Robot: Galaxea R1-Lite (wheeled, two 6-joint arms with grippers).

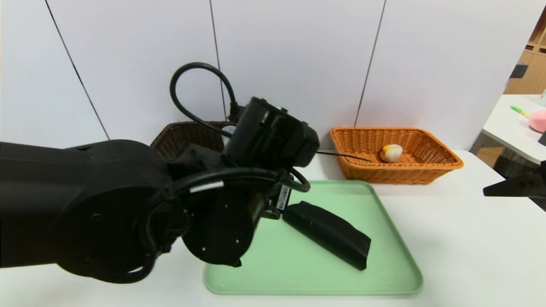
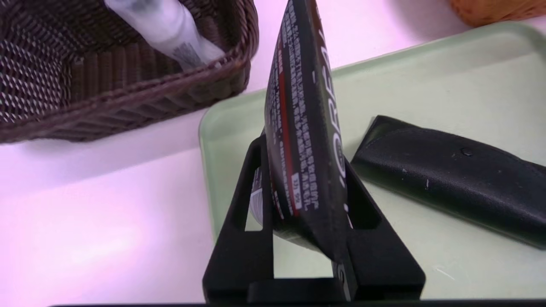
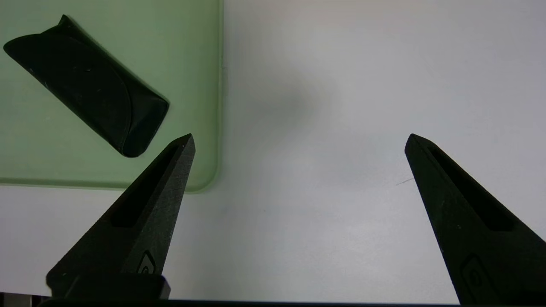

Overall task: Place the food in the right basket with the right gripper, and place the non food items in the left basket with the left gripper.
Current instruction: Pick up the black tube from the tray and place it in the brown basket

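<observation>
Head cam: high, looks forward-down over counter [image 1: 460,238], left arm blocks near-left. Left wrist cam: close behind claw [image 2: 305,179], faces tray [image 2: 448,85]. Right wrist cam: steep down on counter. All share tray, black pouch [image 3: 89,106].

Table [image 1: 469,238]: white, flat, carries everything here.
Tray [image 1: 396,260]: pale green, rounded corners, lying near the front middle of the table.
Brown basket [image 1: 179,136]: at the back, left of the tray (partly hidden by the arm).
Orange basket [image 1: 431,170]: at the back, just beyond the tray's right corner.
</observation>
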